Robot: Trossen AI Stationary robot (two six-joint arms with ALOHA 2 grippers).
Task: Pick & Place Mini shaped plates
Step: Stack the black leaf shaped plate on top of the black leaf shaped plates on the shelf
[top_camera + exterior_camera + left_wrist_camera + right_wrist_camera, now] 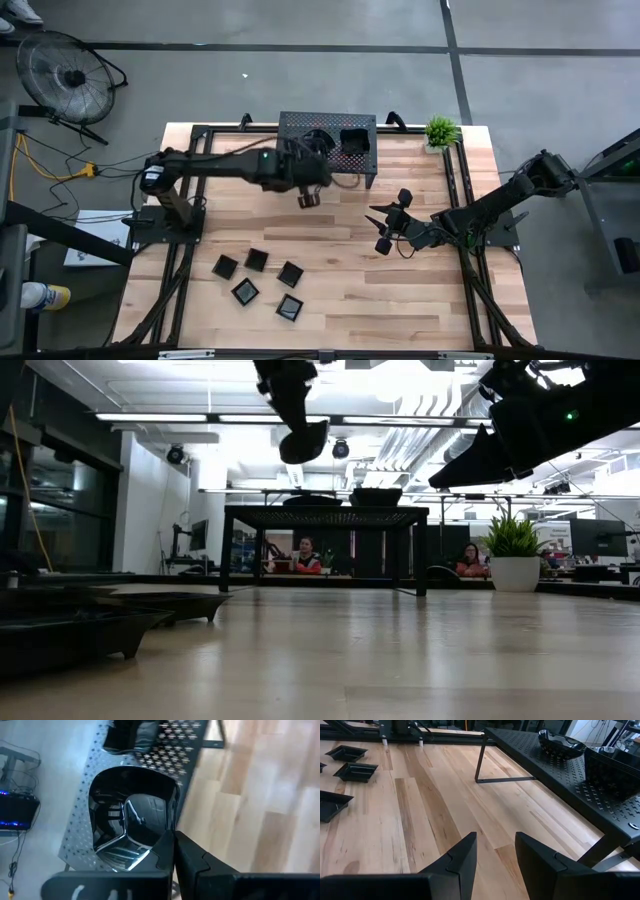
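Left pincer (307, 199), closed around a glossy black wavy-edged mini plate (132, 822), beside the black perforated metal rack (300, 125). Right pincer (495, 862) parted, empty, above the wooden counter (400, 290). No legible writing.

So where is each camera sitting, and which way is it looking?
High view: above the table, looking straight down; both arms show, the left gripper by the rack, the right gripper over bare wood.
Low view: at table height, looking across at the rack; arms hang from above.
Left wrist view: on the left arm, its fingers gripping a glossy plate above the rack.
Right wrist view: on the right arm, open fingers over wood.
Shared: every view shows the rack.
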